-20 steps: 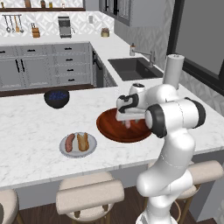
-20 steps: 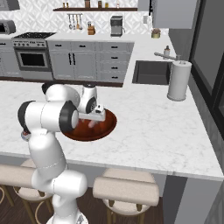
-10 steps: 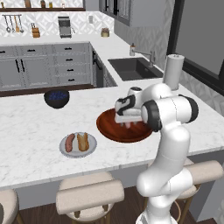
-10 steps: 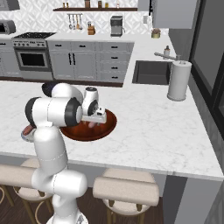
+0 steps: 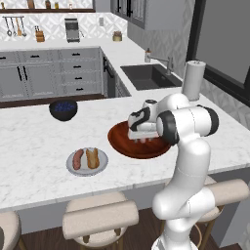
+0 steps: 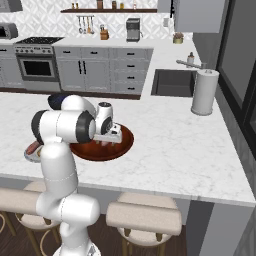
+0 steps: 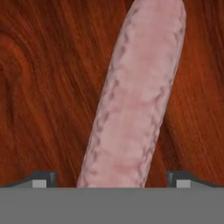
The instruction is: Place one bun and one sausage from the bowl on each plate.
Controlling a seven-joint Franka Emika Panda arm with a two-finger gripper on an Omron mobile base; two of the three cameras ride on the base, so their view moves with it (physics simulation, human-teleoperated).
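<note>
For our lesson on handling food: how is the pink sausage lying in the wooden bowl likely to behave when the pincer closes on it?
The sausage is a smooth round cylinder, so it may roll if nudged sideways. Its wrinkled skin looks soft, so it probably gives a little when squeezed. It lies on the glossy bowl, between the open pincer tips, so it could slide rather than stay put.

Around the bowl point(image 5: 122, 144) the table point(image 5: 34, 141) lies bare on most sides. Obstacles stand apart from it: a plate point(image 5: 100, 166) with bun and sausage to its front left, a dark bowl point(image 5: 63, 109) far left, a paper roll point(image 5: 194, 79) beyond it by the sink.
</note>
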